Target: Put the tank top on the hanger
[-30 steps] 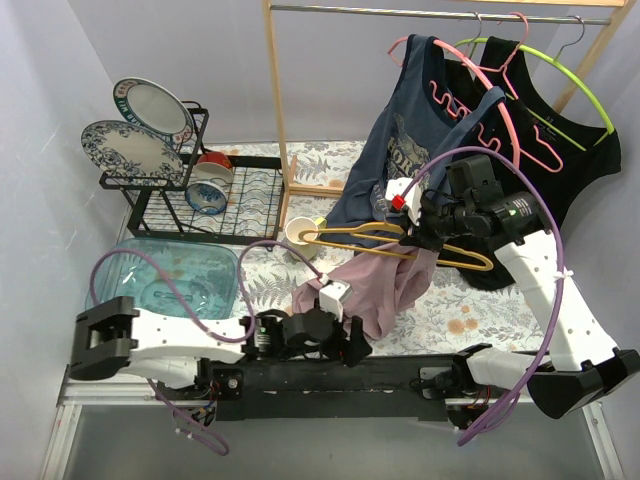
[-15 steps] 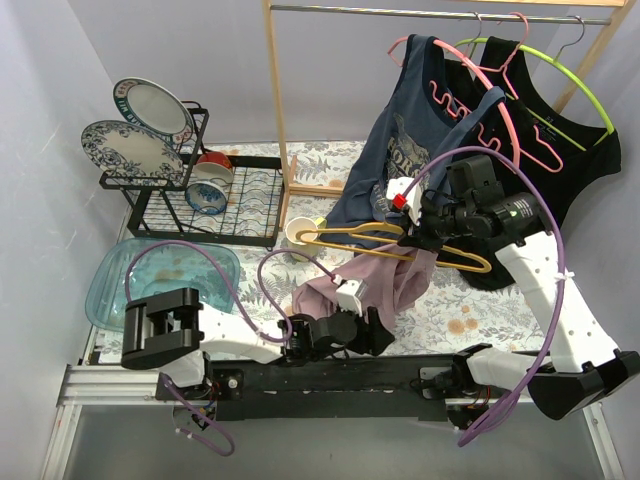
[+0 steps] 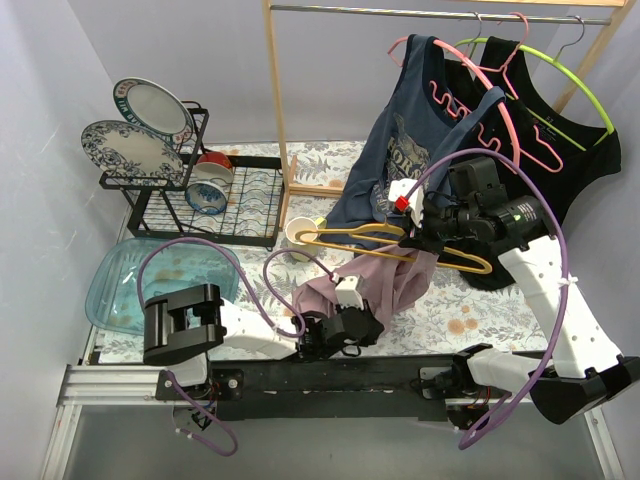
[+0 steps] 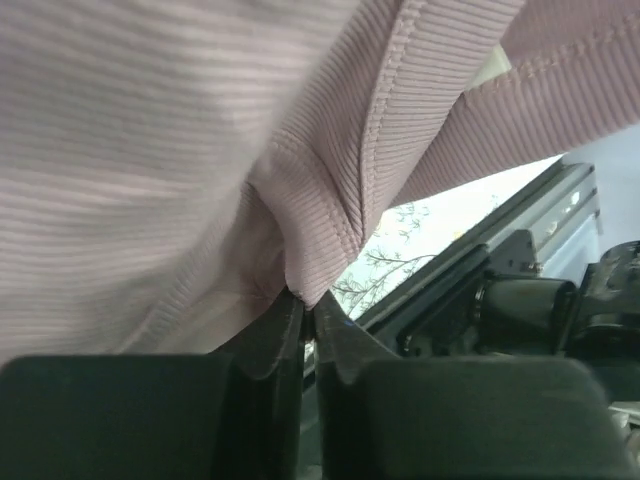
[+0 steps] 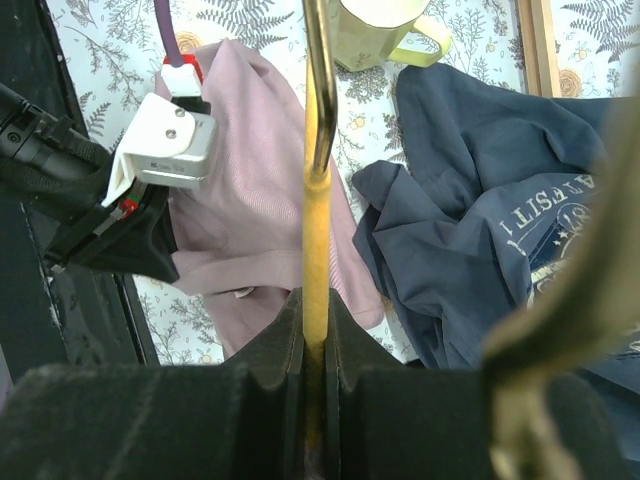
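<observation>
The tank top droops just under the hanger. It's soft ribbed knit, light and floppy I'd guess, so seams look like the best grab spot. My left claw is pinched tight on its stitched hem, and my right claw is clamping the hanger's bar.

The tank top is dusty-pink ribbed fabric, bunched in a loose heap beneath the hanger, with one hemmed fold pinched in the left gripper. The hanger is thin and yellow-orange with a metal hook. It lies roughly level above the top, clamped in the right gripper.
</observation>
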Available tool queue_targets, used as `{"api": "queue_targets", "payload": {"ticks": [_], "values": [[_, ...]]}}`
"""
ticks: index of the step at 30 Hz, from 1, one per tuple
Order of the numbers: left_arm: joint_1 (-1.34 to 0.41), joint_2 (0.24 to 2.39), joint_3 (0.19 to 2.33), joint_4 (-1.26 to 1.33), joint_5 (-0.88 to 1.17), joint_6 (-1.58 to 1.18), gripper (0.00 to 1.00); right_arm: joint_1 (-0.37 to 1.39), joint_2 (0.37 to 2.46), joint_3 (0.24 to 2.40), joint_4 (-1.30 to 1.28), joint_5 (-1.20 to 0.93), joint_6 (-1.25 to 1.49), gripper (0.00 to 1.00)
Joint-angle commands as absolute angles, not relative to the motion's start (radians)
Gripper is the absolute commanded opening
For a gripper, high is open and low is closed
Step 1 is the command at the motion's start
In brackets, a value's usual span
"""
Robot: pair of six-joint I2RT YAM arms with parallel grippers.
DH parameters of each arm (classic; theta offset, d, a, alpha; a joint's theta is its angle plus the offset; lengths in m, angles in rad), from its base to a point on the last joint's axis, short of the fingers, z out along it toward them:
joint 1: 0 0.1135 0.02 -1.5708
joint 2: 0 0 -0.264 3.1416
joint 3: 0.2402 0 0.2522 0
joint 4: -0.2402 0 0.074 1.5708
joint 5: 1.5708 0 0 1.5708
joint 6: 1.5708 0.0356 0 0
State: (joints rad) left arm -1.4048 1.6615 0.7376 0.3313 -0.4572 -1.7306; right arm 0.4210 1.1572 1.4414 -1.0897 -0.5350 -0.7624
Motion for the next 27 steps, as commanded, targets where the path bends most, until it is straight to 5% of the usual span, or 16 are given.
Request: {"api": "queue_targets", "payload": {"ticks": [1,7,15,27], "values": [[-1.387,1.628,0.755,0.382,-0.48,-1.697,0.0,0.419,1.129,1.436,-1.051,-0.546,-0.771,0.01],[-1.348,1.23,0.511,0.411,-0.385,-1.67,0.0,0.391,1.095,1.437,-1.11,-0.508,-0.865,0.01],[-0.954,0.544,0.163,0.125,-0.154,-1.789,0.0,0.374,1.022,1.361,-1.1,-0.676,-0.933,0.01],[-0.693,0.433,0.238,-0.089,-0.127,-1.721,0.0,0.371,1.019,1.356,-1.192,-0.763,-1.06,0.01]]}}
